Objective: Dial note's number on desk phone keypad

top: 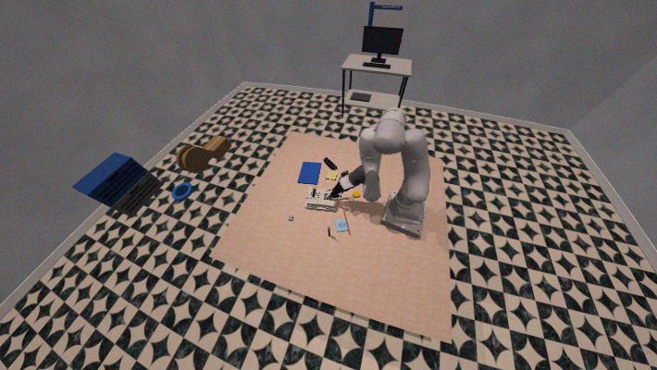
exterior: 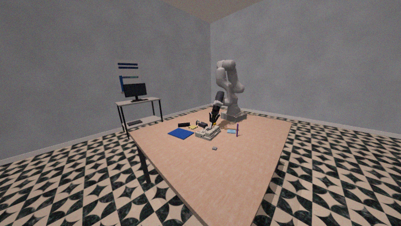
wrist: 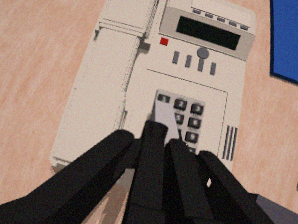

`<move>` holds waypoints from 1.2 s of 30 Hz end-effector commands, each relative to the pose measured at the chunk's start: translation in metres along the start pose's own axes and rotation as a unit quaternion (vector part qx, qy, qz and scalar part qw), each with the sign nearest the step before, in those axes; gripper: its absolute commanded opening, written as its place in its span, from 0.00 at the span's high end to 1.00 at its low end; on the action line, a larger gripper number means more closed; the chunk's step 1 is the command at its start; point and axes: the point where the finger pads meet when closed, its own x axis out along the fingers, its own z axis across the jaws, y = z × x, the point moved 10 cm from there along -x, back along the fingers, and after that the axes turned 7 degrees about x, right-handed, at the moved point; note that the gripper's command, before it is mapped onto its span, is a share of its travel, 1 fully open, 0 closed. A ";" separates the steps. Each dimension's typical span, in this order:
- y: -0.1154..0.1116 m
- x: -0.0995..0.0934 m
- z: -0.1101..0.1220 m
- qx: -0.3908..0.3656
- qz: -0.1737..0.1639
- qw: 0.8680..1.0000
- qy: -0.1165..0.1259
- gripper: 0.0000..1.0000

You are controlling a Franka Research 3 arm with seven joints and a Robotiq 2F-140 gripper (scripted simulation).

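The white desk phone [wrist: 156,70] lies on the table; it also shows in the top view [top: 320,198] and the exterior view [exterior: 208,132]. Its handset [wrist: 109,63] rests in the cradle on the left side. The dark keypad [wrist: 185,119] sits below the display [wrist: 208,31]. My gripper [wrist: 159,115] is shut and empty, its black fingertips pointing down at the left column of the keypad, close above or touching it; I cannot tell which. It also shows in the top view [top: 334,193]. A yellow note [top: 331,175] lies just beyond the phone.
A blue pad [top: 309,172] lies beside the phone, also at the right edge of the wrist view [wrist: 285,32]. A black bar [top: 329,163], an orange disc [top: 356,194], a light-blue card [top: 341,226], a purple pen [top: 328,231] and a small grey block [top: 291,217] lie around.
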 end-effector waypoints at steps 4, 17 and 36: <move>0.001 0.001 0.001 -0.002 0.002 1.000 -0.001 1.00; 0.003 -0.003 0.001 -0.002 0.002 1.000 -0.001 1.00; 0.006 -0.007 0.000 -0.002 0.002 1.000 -0.001 1.00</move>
